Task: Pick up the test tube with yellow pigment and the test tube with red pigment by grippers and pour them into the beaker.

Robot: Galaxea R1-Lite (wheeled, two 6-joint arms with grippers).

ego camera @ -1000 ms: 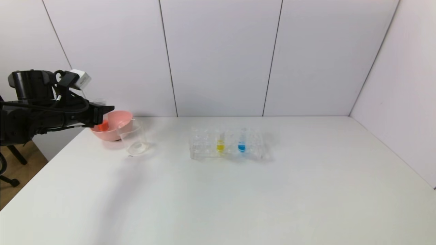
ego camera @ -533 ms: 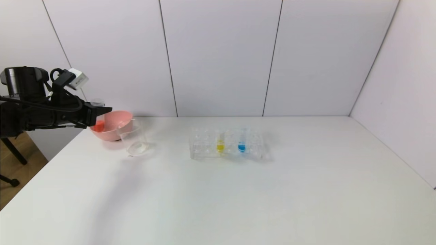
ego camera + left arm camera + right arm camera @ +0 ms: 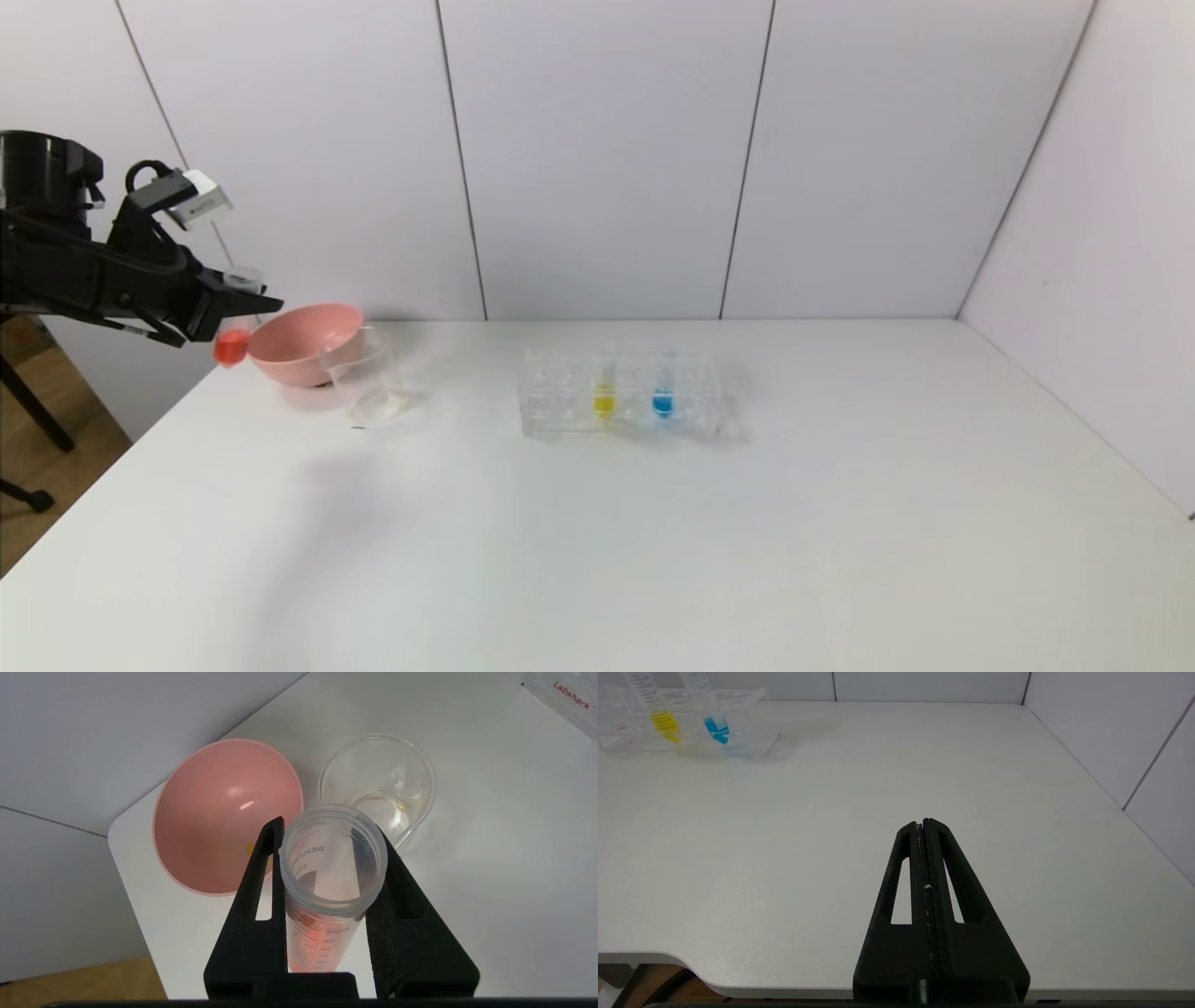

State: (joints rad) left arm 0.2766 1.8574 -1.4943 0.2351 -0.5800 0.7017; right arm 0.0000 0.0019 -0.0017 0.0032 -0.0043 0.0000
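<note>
At the left edge of the head view, the left gripper [image 3: 245, 306] hangs in the air, just left of the pink bowl [image 3: 303, 343]. Its two black jaws are clamped on the test tube with red pigment [image 3: 233, 329], which stands almost upright with its open rim on top and the red liquid at the bottom. In the left wrist view, the tube's open mouth [image 3: 333, 858] sits between the jaws, with the bowl [image 3: 219, 812] and the beaker [image 3: 378, 781] behind it. The beaker [image 3: 367, 378] stands on the white table [image 3: 597, 541], touching the bowl or just beside it. Near the middle of the head view, the clear tube rack [image 3: 624, 397] holds the test tube with yellow pigment [image 3: 604, 387] and a blue tube [image 3: 663, 387] side by side. In the right wrist view, the right gripper [image 3: 924, 823] has its jaws pressed together, holding nothing, above the table's near edge.
</note>
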